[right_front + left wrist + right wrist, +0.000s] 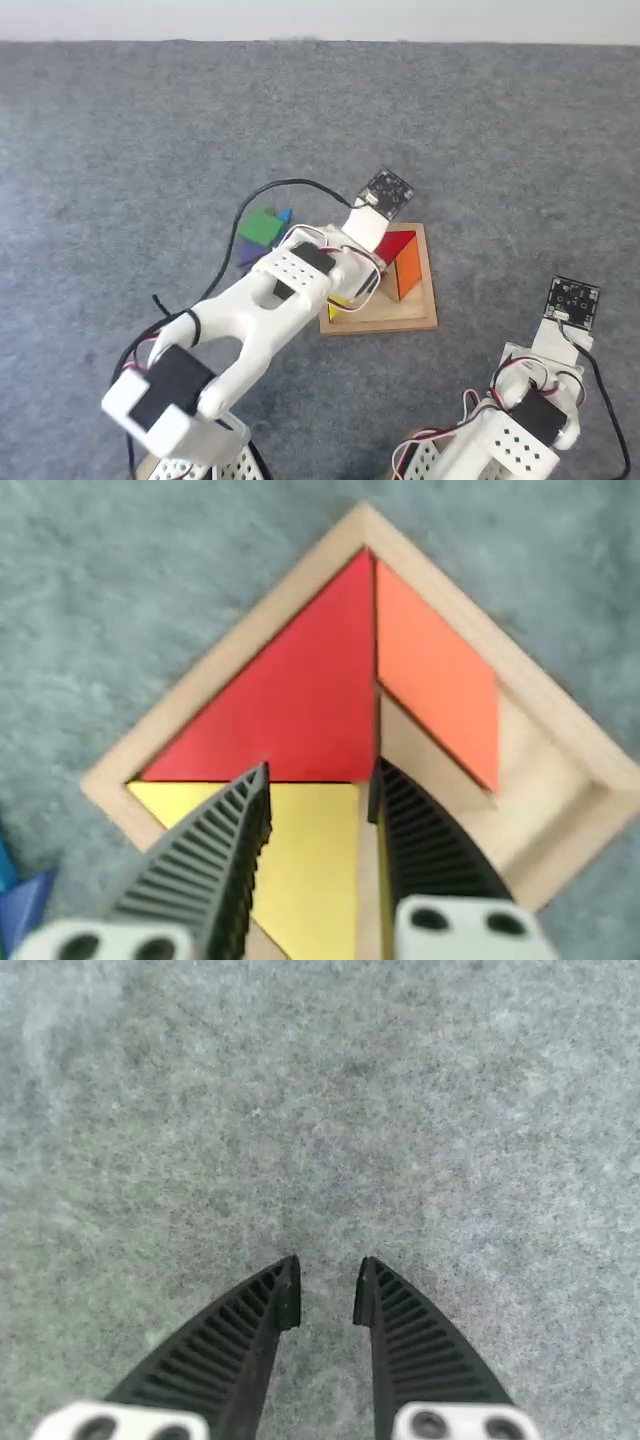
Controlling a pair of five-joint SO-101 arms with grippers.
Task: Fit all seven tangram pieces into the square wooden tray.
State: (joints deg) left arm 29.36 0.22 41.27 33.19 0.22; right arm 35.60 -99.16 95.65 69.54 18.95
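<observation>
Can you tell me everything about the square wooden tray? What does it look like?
The square wooden tray is pale, light wood with a raised rim all around. It lies flat on the gray felt-like table cover. Inside it are a red triangle, an orange piece right beside it, and a yellow triangle along the red one's edge. The rest of its floor is bare wood. The left gripper hangs just above it, fingers open over the yellow triangle.
</observation>
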